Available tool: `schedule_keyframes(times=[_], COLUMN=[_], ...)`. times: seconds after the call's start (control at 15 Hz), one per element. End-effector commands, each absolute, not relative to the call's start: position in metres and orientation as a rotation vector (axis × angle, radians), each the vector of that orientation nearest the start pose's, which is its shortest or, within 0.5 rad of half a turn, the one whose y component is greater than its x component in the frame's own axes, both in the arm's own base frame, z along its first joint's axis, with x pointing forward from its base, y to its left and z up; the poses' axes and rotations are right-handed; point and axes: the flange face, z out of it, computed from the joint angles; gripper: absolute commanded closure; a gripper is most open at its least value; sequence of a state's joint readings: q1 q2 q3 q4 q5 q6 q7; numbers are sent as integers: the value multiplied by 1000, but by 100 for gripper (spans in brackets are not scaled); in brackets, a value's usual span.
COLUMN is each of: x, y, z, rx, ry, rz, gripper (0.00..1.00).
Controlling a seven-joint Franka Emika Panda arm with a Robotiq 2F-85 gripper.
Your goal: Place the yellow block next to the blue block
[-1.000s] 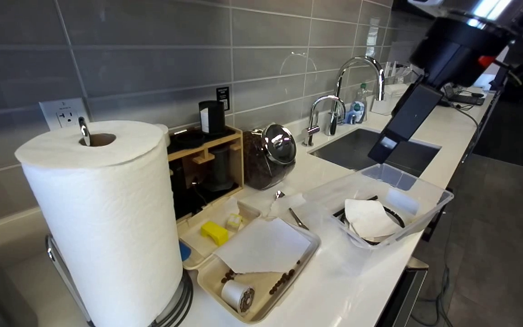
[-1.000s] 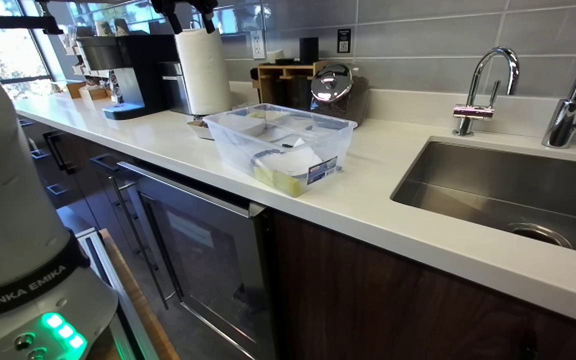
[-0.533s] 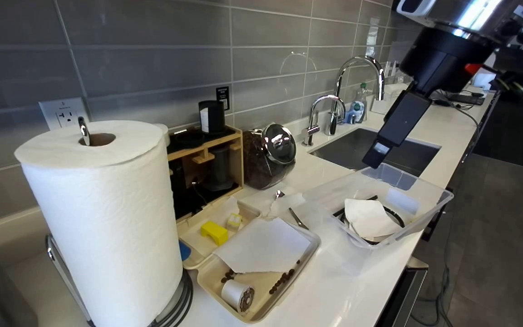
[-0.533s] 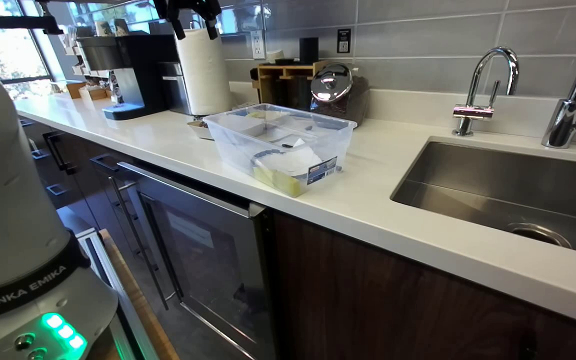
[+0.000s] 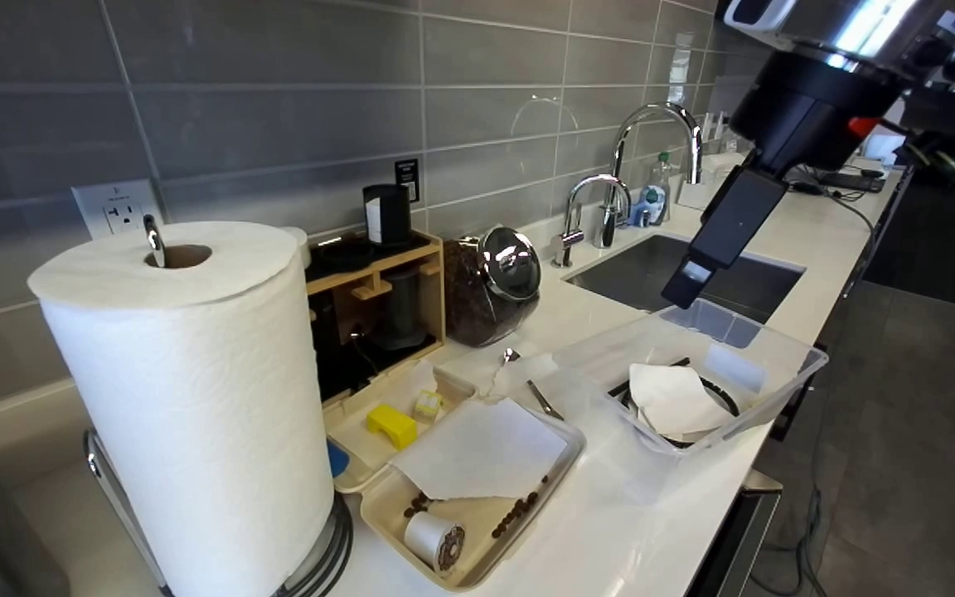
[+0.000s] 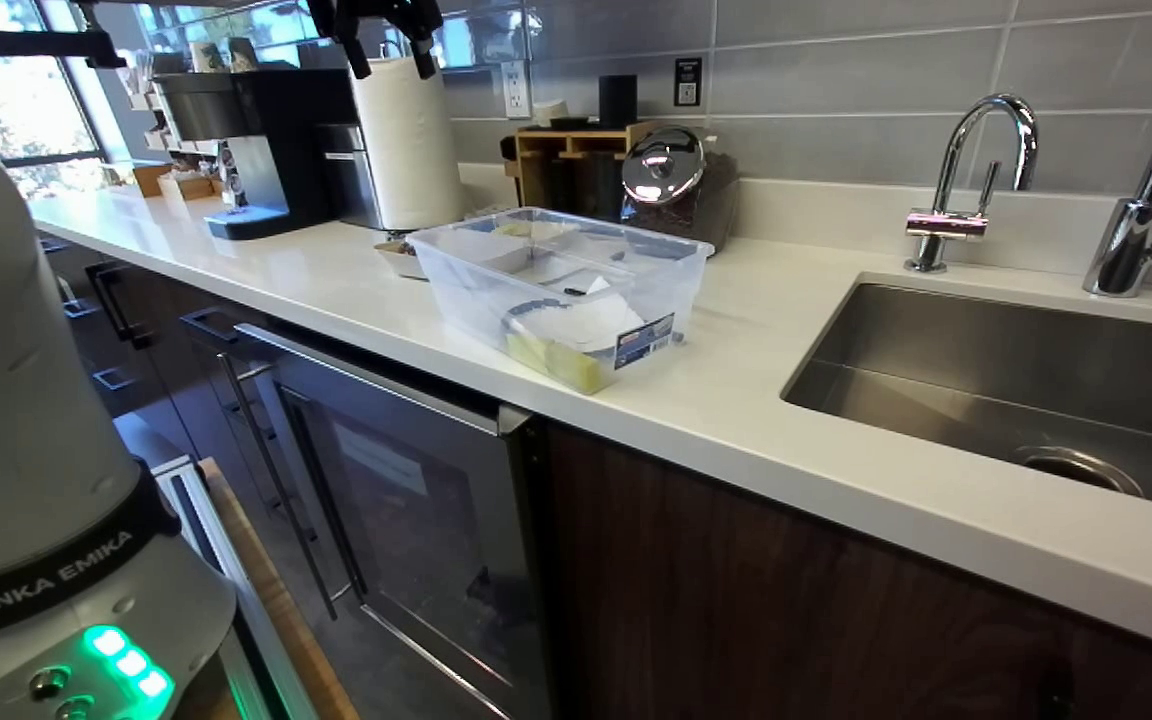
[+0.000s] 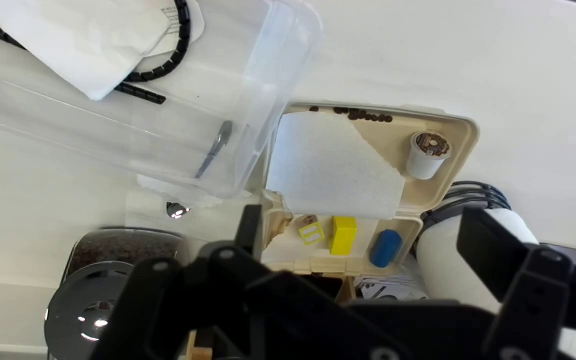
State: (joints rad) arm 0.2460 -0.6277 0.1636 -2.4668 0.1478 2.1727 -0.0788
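Observation:
The yellow block [image 7: 343,236] lies in the lid half of a beige clamshell container [image 7: 388,137]; it also shows in an exterior view [image 5: 392,426]. The blue block [image 7: 386,248] lies in the same lid half, to the right of the yellow block in the wrist view, with a small gap between them. In an exterior view the blue block [image 5: 336,458] is mostly hidden behind the paper towel roll. My gripper [image 7: 368,237] is open and empty; in both exterior views [image 5: 685,286] [image 6: 393,60] it hangs high above the counter, apart from both blocks.
A paper towel roll [image 5: 187,414] stands beside the container. A small yellow-and-white piece [image 7: 311,233] lies near the yellow block. A clear plastic bin [image 5: 763,406], a glass jar [image 5: 490,290] and a wooden organizer [image 5: 436,290] surround the container. A white cup [image 7: 425,157] sits in it.
My gripper has moved slightly down since one second ago, and is still over the last half second. The blocks have not moved.

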Motion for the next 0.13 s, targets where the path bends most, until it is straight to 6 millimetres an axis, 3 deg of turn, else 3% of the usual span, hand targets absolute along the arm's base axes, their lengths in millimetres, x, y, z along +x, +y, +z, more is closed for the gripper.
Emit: schedule_keyframes(times=[0.0, 0.07], x=[356, 356], y=[169, 169], z=[540, 540], rx=[-2952, -2952], ry=[-614, -614], rz=[-485, -485], gripper=[0, 0])
